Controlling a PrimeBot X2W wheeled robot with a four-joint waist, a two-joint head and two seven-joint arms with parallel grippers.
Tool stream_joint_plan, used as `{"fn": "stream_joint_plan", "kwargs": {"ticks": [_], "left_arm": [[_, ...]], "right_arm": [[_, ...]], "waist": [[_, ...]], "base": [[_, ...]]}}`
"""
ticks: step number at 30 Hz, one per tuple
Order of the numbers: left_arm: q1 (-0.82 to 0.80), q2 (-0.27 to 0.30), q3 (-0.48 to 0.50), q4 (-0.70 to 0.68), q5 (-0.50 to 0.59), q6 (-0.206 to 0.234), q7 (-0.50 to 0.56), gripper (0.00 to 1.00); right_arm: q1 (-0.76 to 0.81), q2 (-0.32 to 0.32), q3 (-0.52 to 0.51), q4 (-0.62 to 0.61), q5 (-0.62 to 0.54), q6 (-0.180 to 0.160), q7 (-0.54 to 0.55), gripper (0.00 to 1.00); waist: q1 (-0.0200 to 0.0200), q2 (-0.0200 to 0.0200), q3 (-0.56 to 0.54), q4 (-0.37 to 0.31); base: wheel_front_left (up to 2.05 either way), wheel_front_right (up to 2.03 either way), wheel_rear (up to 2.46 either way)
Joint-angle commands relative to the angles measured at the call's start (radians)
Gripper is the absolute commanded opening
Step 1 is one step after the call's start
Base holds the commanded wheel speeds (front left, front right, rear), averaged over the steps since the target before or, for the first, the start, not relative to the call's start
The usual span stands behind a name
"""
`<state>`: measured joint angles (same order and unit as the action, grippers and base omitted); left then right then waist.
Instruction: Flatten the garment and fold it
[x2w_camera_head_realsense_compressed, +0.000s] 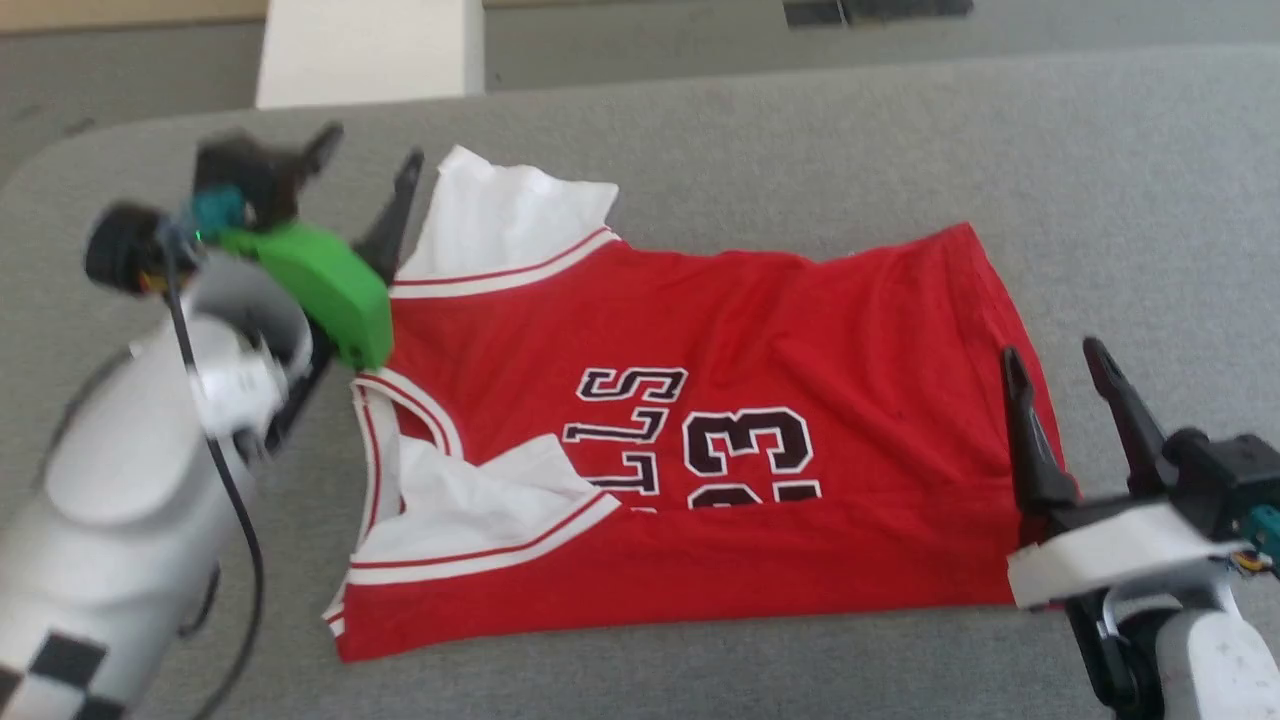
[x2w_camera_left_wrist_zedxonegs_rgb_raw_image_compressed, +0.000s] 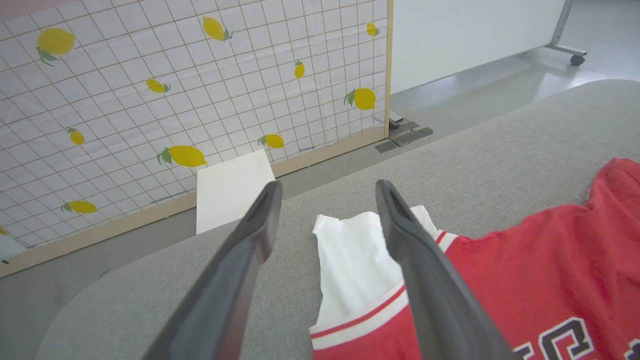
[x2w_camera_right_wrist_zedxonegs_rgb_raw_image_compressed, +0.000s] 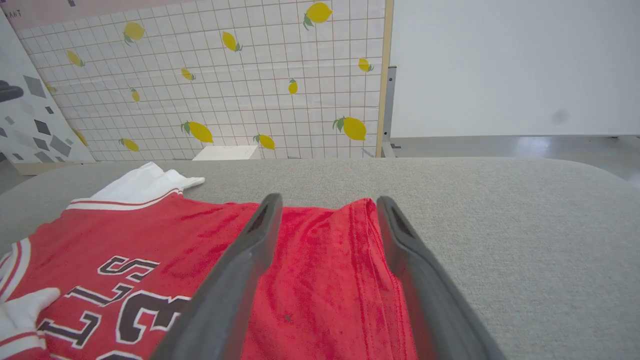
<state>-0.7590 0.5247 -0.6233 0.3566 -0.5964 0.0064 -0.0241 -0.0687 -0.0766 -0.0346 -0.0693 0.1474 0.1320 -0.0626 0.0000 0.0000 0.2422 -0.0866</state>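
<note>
Red cloth with white sleeves, the garment (x2w_camera_head_realsense_compressed: 760, 330) lies spread sideways on the grey felt-covered desk (x2w_camera_head_realsense_compressed: 900, 140), with its collar toward the robot's left and its hem toward the right. The near edge is folded up over the chest, hiding the lower part of the black lettering. The near white sleeve (x2w_camera_head_realsense_compressed: 470, 495) is turned in over the front, and the far sleeve (x2w_camera_head_realsense_compressed: 505, 215) lies out flat on the desk.

The left claw (x2w_camera_head_realsense_compressed: 371, 145) is open, fingers spread, just beside the far sleeve at the collar end. In the left wrist view one finger (x2w_camera_left_wrist_zedxonegs_rgb_raw_image_compressed: 425, 280) crosses the sleeve's striped trim, but whether it touches cannot be told. The right claw (x2w_camera_head_realsense_compressed: 1052, 352) is also open and holds nothing. It sits at the hem end, with one finger over the red cloth and the other over bare desk beside the hem.

Beyond the desk's far edge stands a white box (x2w_camera_left_wrist_zedxonegs_rgb_raw_image_compressed: 232, 197) against a gridded panel printed with lemons (x2w_camera_left_wrist_zedxonegs_rgb_raw_image_compressed: 150, 100). A green housing (x2w_camera_head_realsense_compressed: 325, 285) covers the left wrist.
</note>
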Motion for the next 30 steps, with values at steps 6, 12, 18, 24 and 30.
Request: {"fn": "stream_joint_plan", "kwargs": {"ticks": [6,12,18,24,30], "left_arm": [[-0.236,-0.018,0.005,0.165,-0.061,-0.072,0.209,1.0],[-0.37,-0.018,0.025,0.255,-0.124,-0.067,0.415,1.0],[-0.436,0.005,0.024,0.294,-0.142,-0.004,0.602,1.0],[-0.437,0.048,-0.002,0.266,-0.117,0.074,0.733,1.0],[-0.407,0.073,-0.002,0.191,-0.123,0.093,0.752,0.0]], "right_arm": [[-0.098,0.01,0.04,0.01,0.008,-0.001,-0.008,1.0],[-0.151,0.018,0.081,0.023,0.025,-0.001,-0.016,1.0],[-0.182,0.023,0.102,0.031,0.036,-0.001,-0.033,1.0],[-0.203,0.025,0.113,0.038,0.043,-0.001,-0.044,1.0],[-0.241,0.026,0.113,0.042,0.034,-0.001,-0.027,1.0]], "waist": [[0.0,0.0,0.192,-0.119],[0.0,0.0,0.27,-0.163],[0.0,0.0,0.328,-0.185],[0.0,0.0,0.358,-0.19],[0.0,0.0,0.363,-0.183]], "base": [[0.0,0.0,0.0],[0.0,0.0,0.0],[0.0,0.0,0.0],[0.0,0.0,0.0],[0.0,0.0,0.0]]}}
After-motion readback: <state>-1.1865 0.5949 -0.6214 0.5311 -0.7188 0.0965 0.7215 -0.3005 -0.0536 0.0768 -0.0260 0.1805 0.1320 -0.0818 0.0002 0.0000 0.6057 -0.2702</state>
